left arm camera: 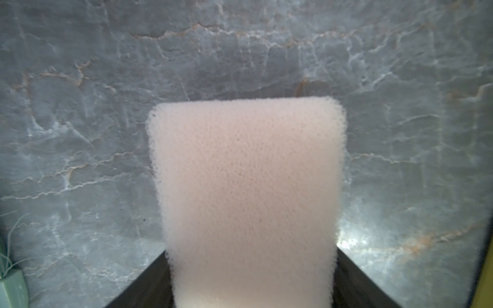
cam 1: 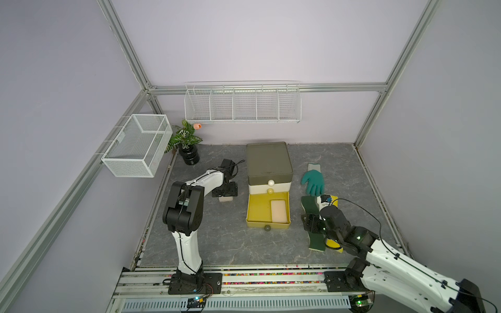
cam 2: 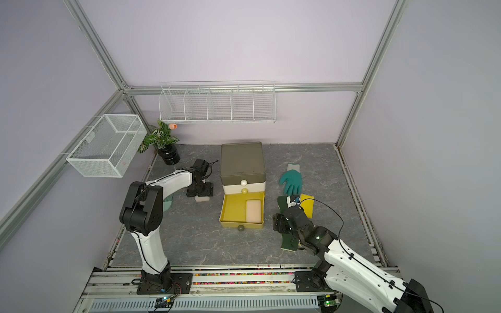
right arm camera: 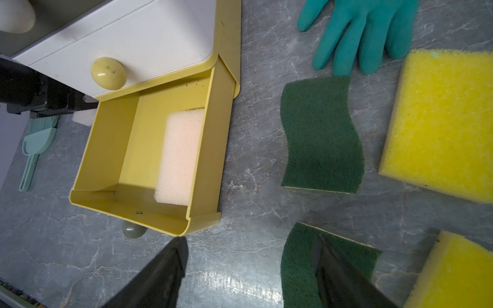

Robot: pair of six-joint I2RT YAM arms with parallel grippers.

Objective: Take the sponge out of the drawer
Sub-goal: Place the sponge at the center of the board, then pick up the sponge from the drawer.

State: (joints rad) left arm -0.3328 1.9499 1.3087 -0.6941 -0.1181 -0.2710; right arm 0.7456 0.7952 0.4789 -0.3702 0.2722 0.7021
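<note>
Grey tabletop (cam 1: 217,244), left arm (cam 1: 210,179) bent low, fingers (left arm camera: 152,290) astride pink sponge (cam 1: 226,199), grip unclear.

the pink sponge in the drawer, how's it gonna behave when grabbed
Probably soft and squashy: the sponge shows open-pored foam, so it should compress under a grip. That foam likely makes it very light for its size. It lies flat against one drawer wall, so it shouldn't roll, though that wall may hinder a grasp.

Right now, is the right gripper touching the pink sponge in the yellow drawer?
Apart. The right wrist view shows the right gripper outside the yellow drawer, above the table, with the drawer's right side wall between it and the pink sponge.
</note>
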